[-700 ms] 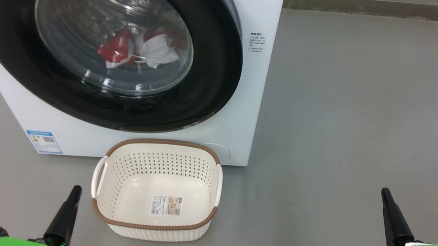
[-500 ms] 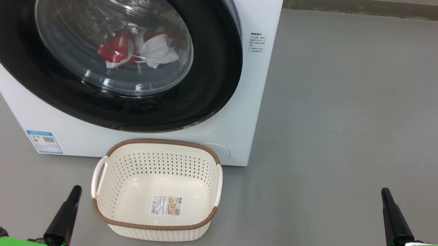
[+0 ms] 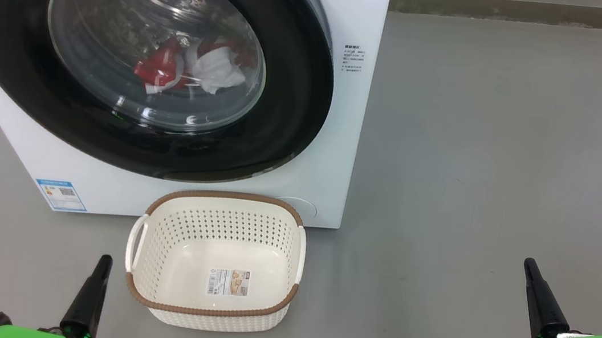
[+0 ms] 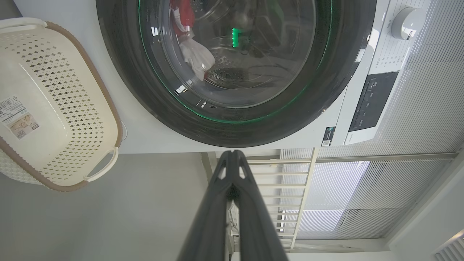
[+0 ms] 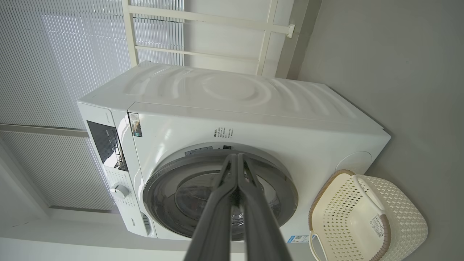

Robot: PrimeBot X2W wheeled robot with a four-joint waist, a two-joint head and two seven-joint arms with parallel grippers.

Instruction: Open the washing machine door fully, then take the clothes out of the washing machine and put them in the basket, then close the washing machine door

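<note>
There is one washing machine, one round door on its front, one basket and two grippers. How many pieces make up the clothes cannot be told, as they show as one red and white heap. The door sits shut against the machine's front, and the clothes lie inside the drum behind the door's glass, low and a little right of the glass's middle. The basket stands upright on the grey floor, just in front of the machine's lower edge, and a sticker lies on its bottom. A small blue label sits on the machine's lower left corner. The left gripper hangs at the lower left, just beside the basket's near left corner without touching it, fingers pressed together on nothing. The right gripper hangs at the lower right, well apart from the basket, its fingers likewise together and holding nothing. The clothes are well apart from both grippers, beyond the basket and behind the shut door.
</note>
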